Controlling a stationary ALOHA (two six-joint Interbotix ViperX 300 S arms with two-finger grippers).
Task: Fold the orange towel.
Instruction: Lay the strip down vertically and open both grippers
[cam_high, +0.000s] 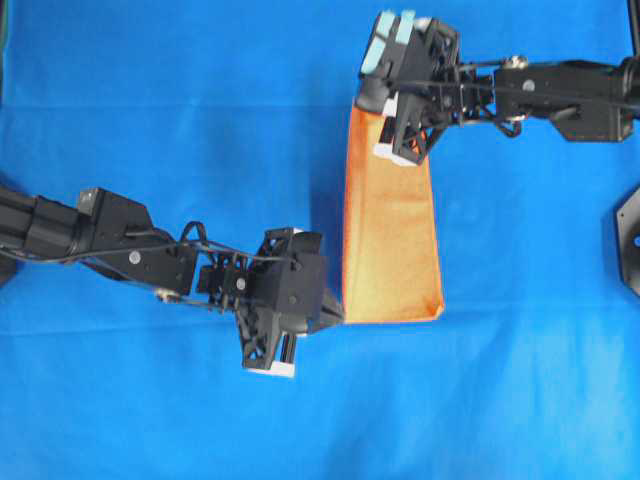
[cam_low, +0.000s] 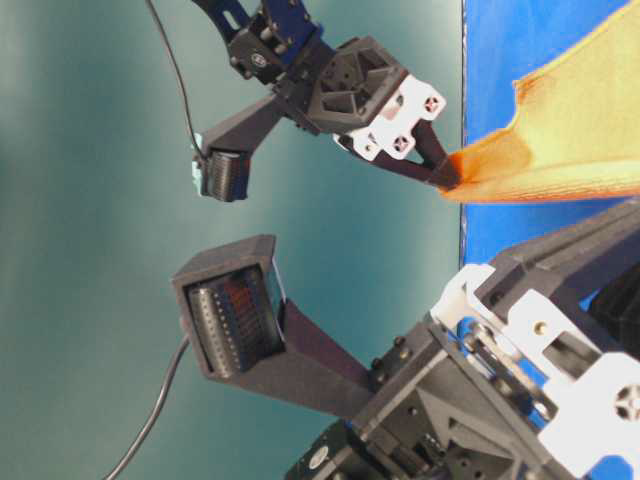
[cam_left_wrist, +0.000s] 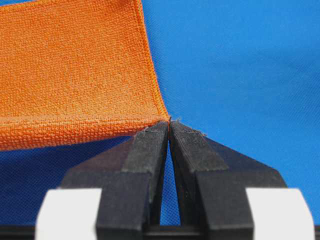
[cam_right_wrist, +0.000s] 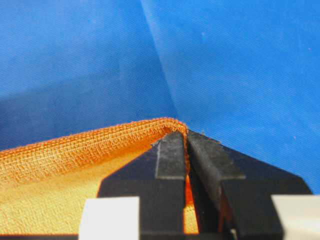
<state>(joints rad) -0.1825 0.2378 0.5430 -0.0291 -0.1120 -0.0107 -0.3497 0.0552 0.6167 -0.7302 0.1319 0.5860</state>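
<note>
Two robot arms hold the orange towel (cam_high: 388, 230) above the blue-covered worktop (cam_high: 150, 90), each by one corner: the left gripper (cam_left_wrist: 169, 127) with jaws closed tight on the near corner, the right gripper (cam_right_wrist: 186, 135) with jaws pinched on the far corner, cloth hanging doubled between them

In the overhead view the right hand (cam_high: 385, 135) covers the orange towel (cam_high: 388, 235) at its far corner. The left hand (cam_left_wrist: 169, 125) hides the pinched corner between its fingertips; the towel runs off the picture's left edge.
</note>
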